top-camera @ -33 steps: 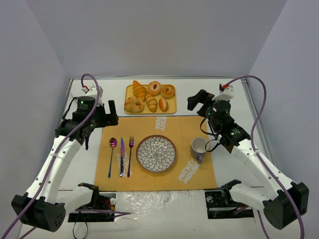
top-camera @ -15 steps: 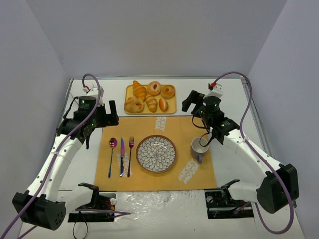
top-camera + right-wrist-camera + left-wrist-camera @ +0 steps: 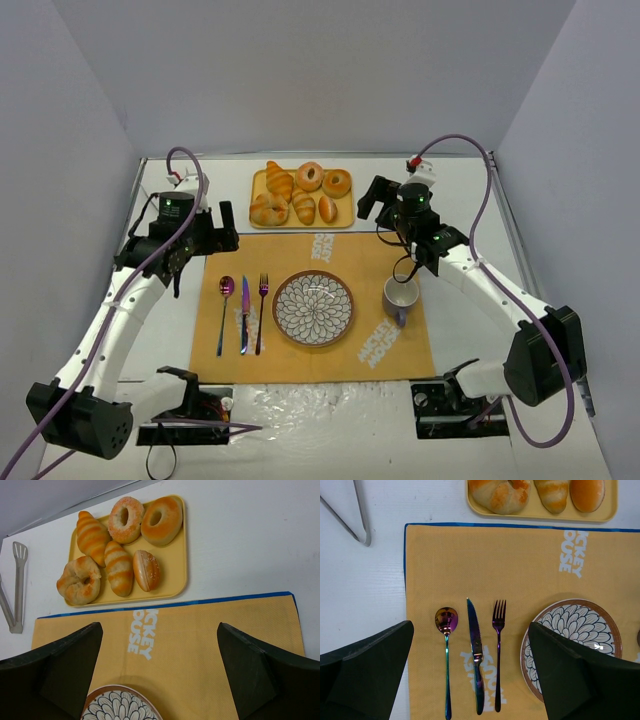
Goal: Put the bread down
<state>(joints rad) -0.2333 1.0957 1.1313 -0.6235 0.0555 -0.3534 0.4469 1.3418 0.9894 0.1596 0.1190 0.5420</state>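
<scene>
The bread [image 3: 268, 209] is a round knobbly golden bun with a dimpled centre, at the front left corner of the yellow tray [image 3: 345, 213]. It also shows in the right wrist view [image 3: 78, 580], and its lower part shows in the left wrist view [image 3: 500, 492]. My right gripper [image 3: 376, 197] is open and empty, raised beside the tray's right end, above the mat's far edge [image 3: 160, 626]. My left gripper [image 3: 222, 226] is open and empty, raised over the mat's left part above the cutlery [image 3: 470, 626]. The patterned plate [image 3: 313, 309] lies empty at the mat's middle.
Croissants, two ring donuts and a small roll share the tray [image 3: 175, 565]. A spoon [image 3: 226, 290], knife [image 3: 243, 318] and fork [image 3: 263, 300] lie left of the plate. A mug [image 3: 401, 295] stands on its right. Metal tongs [image 3: 15, 587] lie on the table left of the tray.
My right arm has swung left and farther back, bringing its gripper a little closer to the tray's right end. The left arm has barely moved.
</scene>
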